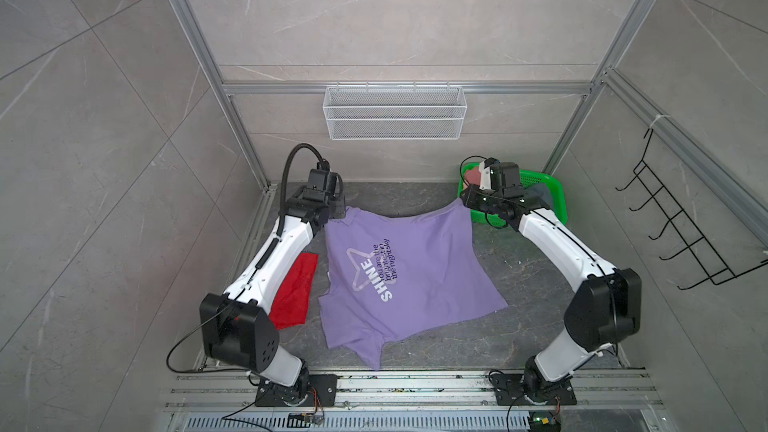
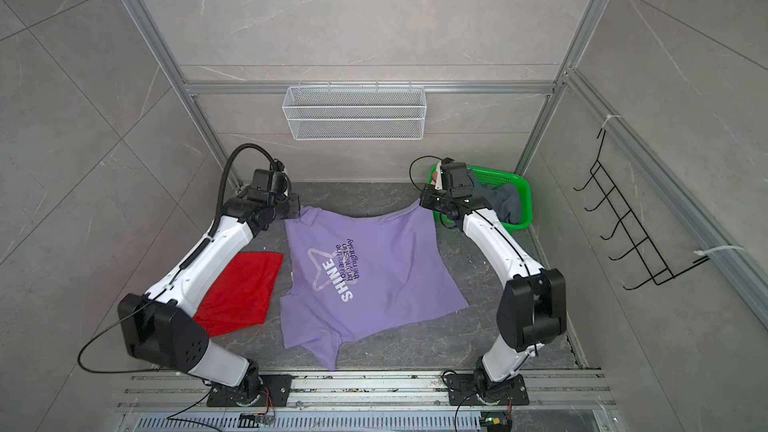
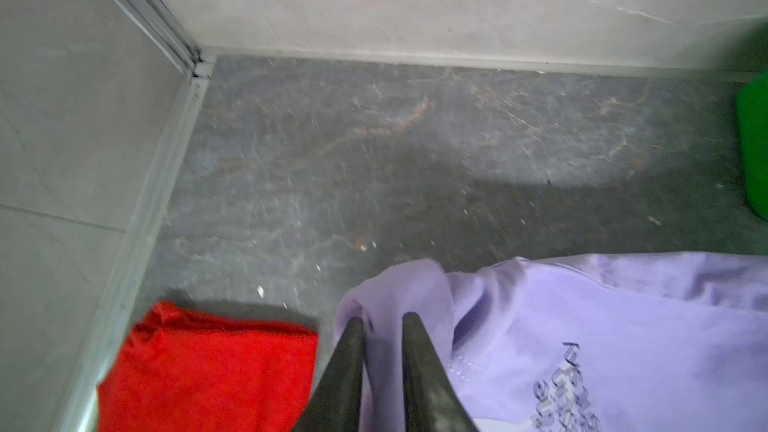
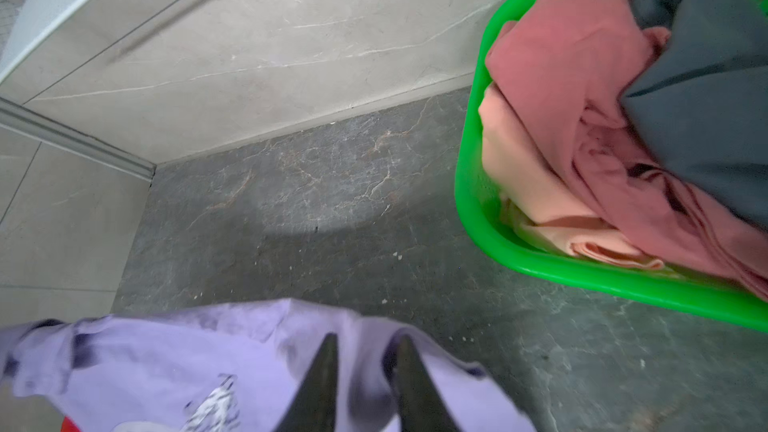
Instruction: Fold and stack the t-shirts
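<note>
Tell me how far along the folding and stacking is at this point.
Done: the red t-shirt lies folded left of the lavender t-shirt. In hand: the lavender one is spread print-up, unfolded, with the left pincer and right pincer at its far corners, jaws parted. Left: folding and stacking it, then the pink tee, peach tee and grey tee in the green basket.

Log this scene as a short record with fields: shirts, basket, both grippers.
Spread shirt: lavender cotton t-shirt with white "SHINE" star print, lying print up in the middle of the table
Folded shirt: plain bright red t-shirt, folded flat beside the lavender one, under the left arm
Basket: green plastic mesh basket in the far right corner, holding a crumpled pink t-shirt, peach t-shirt and grey-blue t-shirt
Left arm: left gripper, jaws parted, at the lavender shirt's far left corner
Right arm: right gripper, jaws parted, at its far right corner
</note>
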`<state>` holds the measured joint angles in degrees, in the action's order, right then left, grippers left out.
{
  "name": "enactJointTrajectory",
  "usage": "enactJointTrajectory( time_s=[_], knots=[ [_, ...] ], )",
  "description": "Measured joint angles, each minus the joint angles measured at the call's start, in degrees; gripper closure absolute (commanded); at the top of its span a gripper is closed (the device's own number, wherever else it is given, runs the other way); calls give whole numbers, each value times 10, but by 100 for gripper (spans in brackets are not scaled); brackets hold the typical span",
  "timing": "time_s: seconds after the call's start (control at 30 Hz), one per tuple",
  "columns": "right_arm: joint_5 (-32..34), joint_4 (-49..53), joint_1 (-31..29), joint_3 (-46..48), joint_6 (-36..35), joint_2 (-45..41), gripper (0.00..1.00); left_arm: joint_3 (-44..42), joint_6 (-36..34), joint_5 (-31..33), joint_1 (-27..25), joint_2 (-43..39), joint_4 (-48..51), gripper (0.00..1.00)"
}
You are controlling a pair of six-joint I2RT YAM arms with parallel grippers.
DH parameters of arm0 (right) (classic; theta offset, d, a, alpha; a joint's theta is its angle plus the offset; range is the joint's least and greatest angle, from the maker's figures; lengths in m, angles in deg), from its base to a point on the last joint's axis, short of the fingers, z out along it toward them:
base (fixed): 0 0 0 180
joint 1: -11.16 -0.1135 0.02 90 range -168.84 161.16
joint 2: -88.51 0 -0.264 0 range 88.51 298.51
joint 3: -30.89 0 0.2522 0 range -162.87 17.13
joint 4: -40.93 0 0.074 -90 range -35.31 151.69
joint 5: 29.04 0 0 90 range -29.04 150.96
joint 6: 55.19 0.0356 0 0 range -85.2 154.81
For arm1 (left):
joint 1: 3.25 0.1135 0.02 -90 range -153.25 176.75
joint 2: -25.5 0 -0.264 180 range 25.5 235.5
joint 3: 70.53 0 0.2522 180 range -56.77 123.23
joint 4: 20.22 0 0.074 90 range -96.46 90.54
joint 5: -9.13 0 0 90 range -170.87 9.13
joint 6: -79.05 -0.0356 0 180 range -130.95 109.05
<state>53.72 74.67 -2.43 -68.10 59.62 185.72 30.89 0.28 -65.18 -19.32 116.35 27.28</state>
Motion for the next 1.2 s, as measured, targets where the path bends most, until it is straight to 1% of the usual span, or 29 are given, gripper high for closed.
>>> enactJointTrajectory(
  time_s=[0.03,0.1,0.2,0.3,0.43,0.57,0.67,0.77,0.93,1.07,1.2],
  knots=[
    [5,-2,0,-9,-1,9,50,27,-1,-5,8,19,-1,28],
    [12,-5,0,-18,0,8,48,69,0,-10,19,41,0,23],
    [18,-15,0,-20,0,-11,48,103,0,-12,25,52,5,22],
    [21,-19,0,-5,0,-40,47,86,3,-20,25,42,5,22],
    [26,-18,0,54,1,-97,47,1,33,-43,25,2,13,22],
    [24,-27,0,136,12,-135,46,-125,94,-91,25,-64,6,22],
    [9,-44,0,195,28,-137,46,-228,143,-140,23,-116,-10,22],
    [-8,-67,0,242,47,-121,46,-309,187,-176,15,-136,-35,21],
    [-25,-122,-1,284,76,-61,47,-379,235,-206,-5,-128,-76,21],
    [-29,-157,-5,311,100,-16,47,-406,262,-209,-16,-110,-118,21],
    [-23,-173,-6,337,120,2,47,-424,285,-218,-17,-81,-162,21]
  ],
)
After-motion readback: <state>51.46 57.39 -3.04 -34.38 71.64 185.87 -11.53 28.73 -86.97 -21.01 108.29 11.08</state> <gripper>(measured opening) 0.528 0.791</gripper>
